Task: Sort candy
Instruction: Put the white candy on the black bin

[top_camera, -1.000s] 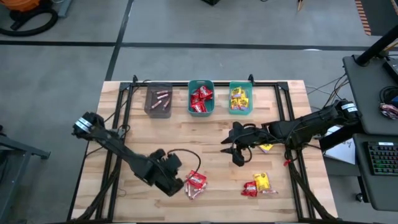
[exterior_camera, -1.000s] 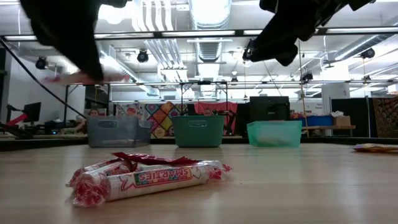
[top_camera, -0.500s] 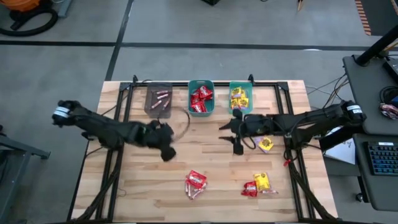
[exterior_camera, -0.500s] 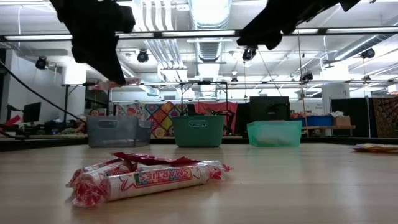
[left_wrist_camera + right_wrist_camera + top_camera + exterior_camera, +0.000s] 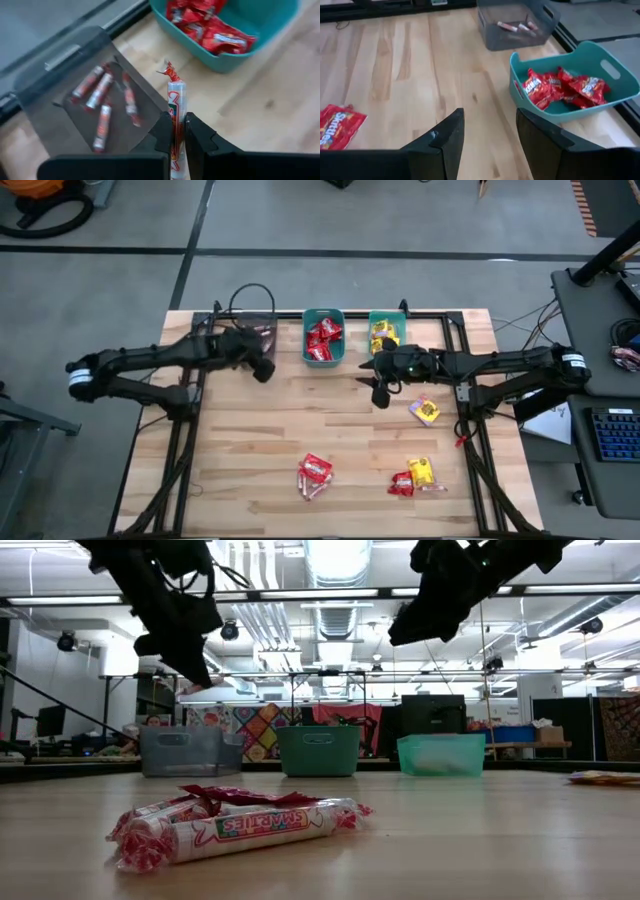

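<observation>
Left pincer (image 5: 178,131), clamped on a pinkish-red stick candy (image 5: 175,112), has swung from the worktop's (image 5: 300,415) front up beside the grey plastic bin (image 5: 252,340), ready to drop. Right pincer (image 5: 487,131), fingers apart and empty, has moved nearer the teal bins.

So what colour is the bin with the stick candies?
Dark grey bin, clearest in the left wrist view.

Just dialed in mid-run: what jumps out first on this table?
The left tool is shut on a candy roll, carried over the edge of the grey bin that already holds similar rolls. The right tool hangs open and empty near the teal bin of red packets. Unsorted candy lies on the near side of the table: a red-and-roll pile and a yellow-and-red cluster.
</observation>
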